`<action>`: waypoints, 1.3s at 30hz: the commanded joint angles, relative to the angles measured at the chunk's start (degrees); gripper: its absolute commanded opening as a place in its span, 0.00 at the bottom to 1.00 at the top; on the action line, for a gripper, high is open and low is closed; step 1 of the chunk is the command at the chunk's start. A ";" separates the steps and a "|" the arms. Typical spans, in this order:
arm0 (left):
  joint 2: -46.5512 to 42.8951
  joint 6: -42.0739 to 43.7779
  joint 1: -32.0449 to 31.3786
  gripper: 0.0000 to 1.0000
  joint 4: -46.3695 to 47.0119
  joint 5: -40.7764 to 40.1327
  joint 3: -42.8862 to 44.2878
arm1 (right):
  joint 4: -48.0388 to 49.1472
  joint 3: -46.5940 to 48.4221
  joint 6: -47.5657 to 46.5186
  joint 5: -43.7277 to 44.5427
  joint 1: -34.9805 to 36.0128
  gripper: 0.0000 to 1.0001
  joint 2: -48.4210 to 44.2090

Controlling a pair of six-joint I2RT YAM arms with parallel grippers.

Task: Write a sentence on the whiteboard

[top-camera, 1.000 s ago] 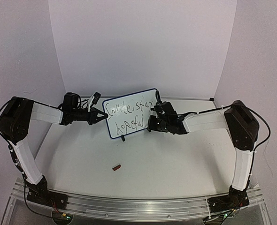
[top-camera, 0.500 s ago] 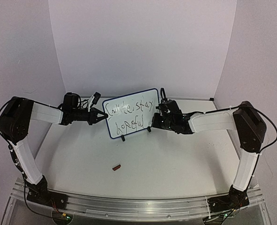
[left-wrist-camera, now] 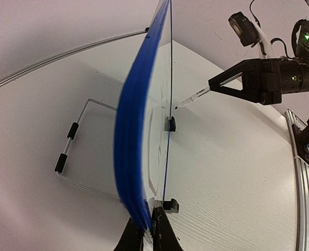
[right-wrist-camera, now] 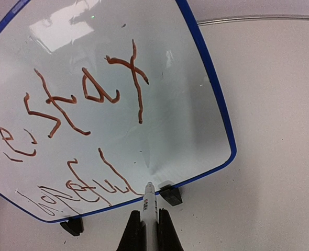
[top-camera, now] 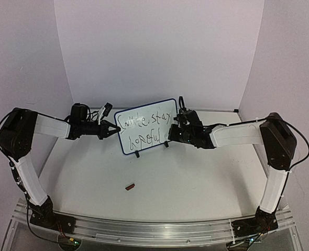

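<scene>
The whiteboard [top-camera: 146, 125] stands upright on two black feet at the table's back middle, blue-framed. The sentence [top-camera: 143, 124] covers it in two scrawled lines, and looks red-brown in the right wrist view [right-wrist-camera: 86, 99]. My left gripper [top-camera: 114, 129] is shut on the board's left edge; the left wrist view shows the jaws [left-wrist-camera: 146, 232] pinching the blue frame [left-wrist-camera: 136, 136]. My right gripper [top-camera: 171, 134] is shut on a white marker [right-wrist-camera: 149, 201]. The marker's tip sits at the board's lower right, just past the second line's end; I cannot tell whether it touches.
A small red-brown marker cap [top-camera: 129, 185] lies on the table in front of the board. The board's wire stand [left-wrist-camera: 70, 151] reaches out behind it. White walls close the back and sides. A metal rail [top-camera: 154, 230] runs along the near edge.
My right arm's elbow has swung right and the gripper with the marker has shifted slightly up at the board's lower right. The left arm and the board have not moved.
</scene>
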 commanded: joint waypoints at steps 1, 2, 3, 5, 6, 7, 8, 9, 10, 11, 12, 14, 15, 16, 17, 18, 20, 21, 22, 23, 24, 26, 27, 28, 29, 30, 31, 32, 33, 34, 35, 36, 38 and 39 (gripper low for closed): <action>-0.27 3.74 0.16 0.00 -2.79 -5.93 -0.88 | 1.42 2.39 -0.59 0.68 0.02 0.00 1.69; -0.26 3.72 0.14 0.00 -2.79 -5.93 -0.86 | 1.42 2.44 -0.59 0.67 0.02 0.00 1.84; -0.27 3.72 0.14 0.00 -2.79 -5.93 -0.87 | 1.42 2.56 -0.57 0.68 0.02 0.00 1.96; -0.25 3.75 0.13 0.00 -2.79 -5.93 -0.90 | 1.44 2.61 -0.43 0.68 0.02 0.00 2.11; -0.25 3.73 0.10 0.00 -2.79 -5.93 -0.88 | 1.44 2.64 -0.42 0.68 0.02 0.00 2.20; -0.25 3.71 0.10 0.00 -2.79 -5.93 -0.87 | 1.42 2.70 -0.41 0.71 0.02 0.00 2.29; -0.23 3.72 0.13 0.00 -2.79 -5.93 -0.88 | 1.42 2.75 -0.39 0.73 0.02 0.00 2.39; -0.23 3.72 0.16 0.00 -2.79 -5.93 -0.88 | 1.42 2.78 -0.36 0.75 0.02 0.00 2.50; -0.23 3.72 0.16 0.00 -2.79 -5.93 -0.88 | 1.42 2.82 -0.36 0.79 0.02 0.00 2.56; -0.20 3.77 0.11 0.00 -2.79 -5.93 -0.91 | 1.42 2.89 -0.41 0.88 0.02 0.00 2.64; -0.25 3.75 0.10 0.00 -2.79 -5.93 -0.89 | 1.42 2.91 -0.43 0.87 0.02 0.00 2.69; -0.27 3.81 0.11 0.00 -2.79 -5.93 -0.91 | 1.42 2.93 -0.37 0.96 0.02 0.00 2.79; -0.28 3.78 0.11 0.00 -2.79 -5.93 -0.93 | 1.42 2.93 -0.38 0.95 0.02 0.00 2.79; -0.24 3.76 0.11 0.00 -2.79 -5.94 -0.89 | 1.44 2.89 -0.36 1.01 0.02 0.00 2.81; -0.27 3.82 0.11 0.00 -2.79 -5.95 -0.90 | 1.43 2.91 -0.41 1.11 0.02 0.00 2.80; -0.27 3.82 0.13 0.00 -2.79 -5.94 -0.89 | 1.42 2.93 -0.44 1.13 0.02 0.00 2.82; -0.21 3.82 0.16 0.00 -2.79 -5.94 -0.90 | 1.42 3.01 -0.48 1.24 0.02 0.00 2.90; -0.19 3.82 0.15 0.00 -2.79 -5.93 -0.93 | 1.42 3.03 -0.53 1.26 0.02 0.00 2.94; -0.22 3.80 0.11 0.00 -2.79 -5.93 -0.92 | 1.42 3.10 -0.56 1.24 0.02 0.00 3.00; -0.23 3.82 0.12 0.00 -2.79 -5.93 -0.91 | 1.42 3.19 -0.55 1.23 0.02 0.00 3.04; -0.22 3.84 0.13 0.00 -2.79 -5.93 -0.89 | 1.42 3.25 -0.56 1.24 0.02 0.00 3.08; -0.21 3.85 0.11 0.00 -2.79 -5.93 -0.88 | 1.42 3.32 -0.59 1.29 0.02 0.00 3.16; -0.23 3.84 0.14 0.00 -2.79 -5.93 -0.87 | 1.42 3.37 -0.66 1.29 0.02 0.00 3.20; -0.24 3.84 0.14 0.00 -2.79 -5.93 -0.91 | 1.42 3.37 -0.68 1.35 0.02 0.00 3.23; -0.25 3.83 0.16 0.00 -2.79 -5.93 -0.94 | 1.42 3.37 -0.72 1.43 0.02 0.00 3.23; -0.26 3.82 0.13 0.00 -2.79 -5.93 -0.94 | 1.42 3.37 -0.77 1.45 0.02 0.00 3.23; -0.22 3.80 0.10 0.00 -2.79 -5.93 -0.94 | 1.42 3.37 -0.79 1.47 0.02 0.00 3.22; -0.20 3.80 0.09 0.00 -2.79 -5.93 -0.92 | 1.42 3.40 -0.79 1.48 0.02 0.00 3.19; -0.19 3.81 0.08 0.00 -2.79 -5.93 -0.89 | 1.42 3.44 -0.79 1.48 0.02 0.00 3.17; -0.18 3.80 0.07 0.00 -2.79 -5.93 -0.92 | 1.42 3.46 -0.84 1.51 0.02 0.00 3.16; -0.18 3.80 0.12 0.00 -2.79 -5.93 -0.93 | 1.42 3.46 -0.86 1.55 0.02 0.00 3.20; -0.19 3.80 0.10 0.00 -2.79 -5.93 -0.91 | 1.42 3.46 -0.83 1.56 0.02 0.00 3.22; -0.18 3.80 0.10 0.00 -2.79 -5.93 -0.90 | 1.42 3.46 -0.83 1.68 0.02 0.00 3.23; -0.15 3.80 0.14 0.00 -2.79 -5.93 -0.91 | 1.42 3.44 -0.91 1.74 0.02 0.00 3.28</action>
